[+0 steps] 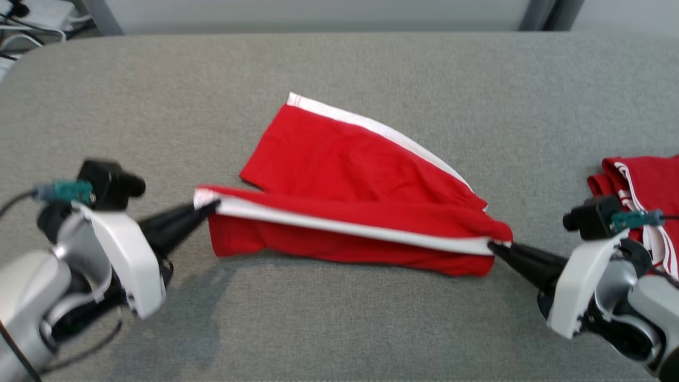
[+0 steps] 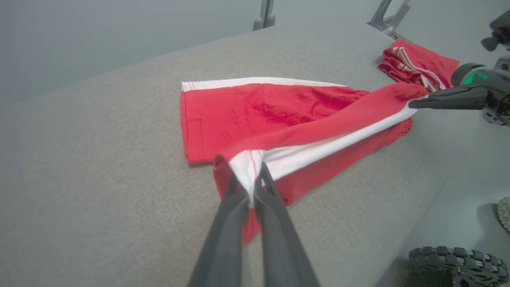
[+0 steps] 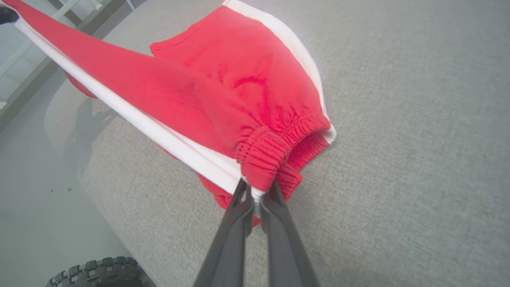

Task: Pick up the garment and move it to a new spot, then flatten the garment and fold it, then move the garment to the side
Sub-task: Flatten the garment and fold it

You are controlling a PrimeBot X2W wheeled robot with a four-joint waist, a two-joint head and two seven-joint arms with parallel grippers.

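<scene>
Now clamped shut on one red garment (image 1: 339, 175) mid-worktop (image 1: 339, 63), left jaws at its 9 o'clock corner, right jaws at its 3 o'clock waistband, striped edge lifted taut between, far half flat, one other red garment (image 1: 647, 180) at far 3 o'clock.

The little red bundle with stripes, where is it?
In the head view, the striped red bundle lies on the grey table at the far right, partly behind the right arm, apart from the red shorts its fingers hold.

1 grey table (image 1: 339, 329), 2 red garments (centre garment (image 1: 329, 159), right garment (image 1: 650, 178)) and 2 grippers (left gripper (image 1: 208, 206), right gripper (image 1: 494, 245)).
</scene>
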